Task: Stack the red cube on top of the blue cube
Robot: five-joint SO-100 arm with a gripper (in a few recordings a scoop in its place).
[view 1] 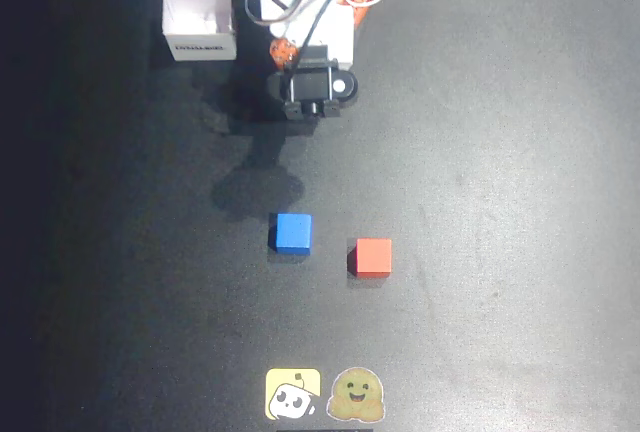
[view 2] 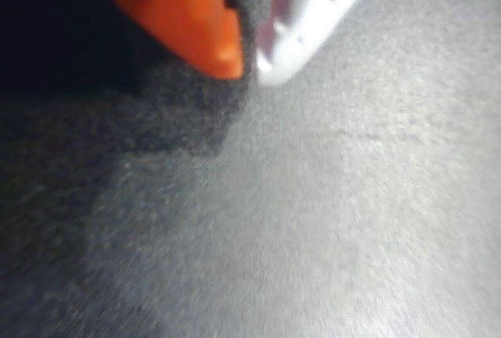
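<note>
In the overhead view the dark bench (view 1: 500, 152) carries the blue cube (view 1: 293, 233) near the middle of the picture, and the red cube (view 1: 374, 257) sits just to its right and a little lower in the frame; the two are close but apart, each flat on the surface with a bare strip between them. Neither cube is touched by anything. The arm (view 1: 305, 7) is folded at the top of that view, well apart from both cubes, with its black wrist block (view 1: 312, 82) pointing down the frame and a soft shadow on the bench below it. An open white box (view 1: 200, 20) stands to the left of the arm, at the top edge. Two stickers, a yellow one (view 1: 293, 394) and a tan smiling one (view 1: 359, 395), lie side by side at the bottom edge. In the wrist view the fingers (view 2: 246, 60) show at the top, one orange tip (view 2: 207, 21) and one white tip (view 2: 313, 17), standing almost together with only a thin gap and nothing between them, so they look clenched and empty, above blurred grey bench surface.
</note>
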